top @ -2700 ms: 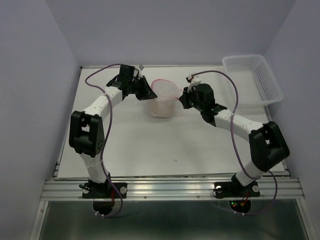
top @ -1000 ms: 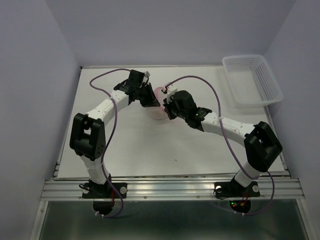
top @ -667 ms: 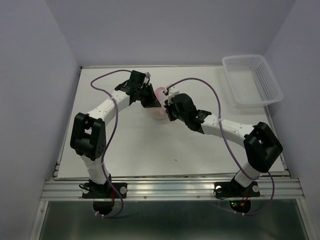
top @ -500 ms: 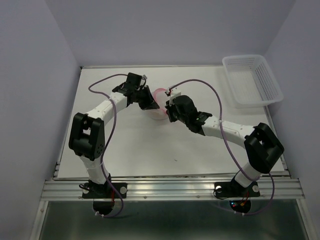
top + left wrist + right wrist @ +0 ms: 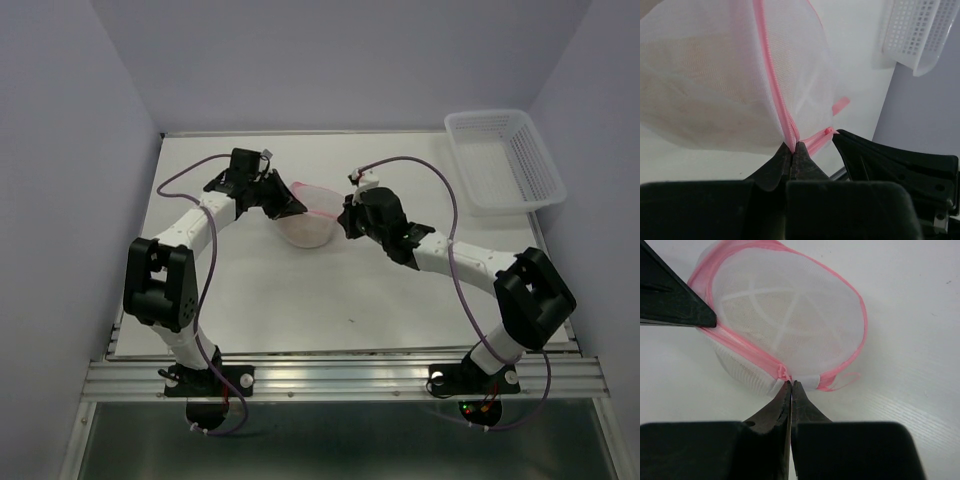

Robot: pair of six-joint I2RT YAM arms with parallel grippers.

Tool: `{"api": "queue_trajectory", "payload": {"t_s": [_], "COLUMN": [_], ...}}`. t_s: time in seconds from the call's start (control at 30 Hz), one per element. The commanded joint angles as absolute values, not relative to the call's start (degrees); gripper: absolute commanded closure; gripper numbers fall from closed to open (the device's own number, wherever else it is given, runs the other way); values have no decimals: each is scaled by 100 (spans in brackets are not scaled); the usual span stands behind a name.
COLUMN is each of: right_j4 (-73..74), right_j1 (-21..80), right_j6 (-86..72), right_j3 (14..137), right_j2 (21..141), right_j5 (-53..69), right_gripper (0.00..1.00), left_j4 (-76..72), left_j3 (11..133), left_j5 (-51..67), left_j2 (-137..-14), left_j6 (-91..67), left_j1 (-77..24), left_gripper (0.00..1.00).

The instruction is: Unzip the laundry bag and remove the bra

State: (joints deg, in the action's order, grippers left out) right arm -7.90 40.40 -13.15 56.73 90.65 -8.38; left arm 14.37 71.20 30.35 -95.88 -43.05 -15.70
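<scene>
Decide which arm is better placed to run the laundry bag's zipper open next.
Right. The right gripper is shut at the zipper pull; the left gripper clamps the pink rim of the laundry bag, anchoring it.

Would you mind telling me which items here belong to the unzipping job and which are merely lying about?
In the job: laundry bag; pale bra showing through its mesh; left gripper and right gripper, both shut on the bag's zipper edge.
Lying about: lattice basket, far right.
</scene>
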Motion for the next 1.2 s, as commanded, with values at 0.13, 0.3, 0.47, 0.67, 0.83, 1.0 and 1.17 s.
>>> {"api": "queue_trajectory", "payload": {"t_s": [0.13, 0.3, 0.47, 0.67, 0.83, 1.0, 1.17], "right_j4": [79, 62, 79, 114, 158, 299, 325], "right_j1": [3419, 3419, 3419, 3419, 3419, 3419, 3419], "right_j6": [-712, -492, -361, -483, -685, -817, -1002], "right_j3": [5423, 5511, 5467, 5562, 6106, 6837, 7723], "right_j2": [8737, 8859, 8781, 8262, 8428, 9192, 9930], "right_j5": [-1204, -1107, -801, 220, 203, 779, 757], "right_gripper": [99, 99, 76, 43, 22, 0, 0], "left_j4": [1152, 1142, 1213, 1117, 976, 888, 853], "left_j3": [6970, 6891, 6602, 6206, 6135, 6073, 6038], "left_j5": [2663, 2760, 2567, 2479, 2444, 2355, 2294], "left_j2": [-9184, -9202, -9106, -9035, -8886, -8816, -8745], "left_j6": [-3858, -3464, -3060, -2743, -2514, -2505, -2505], "left_j1": [-1248, -1563, -1801, -1995, -2171, -2206, -2224], "left_gripper": [100, 100, 100, 100, 100, 100, 100]}}
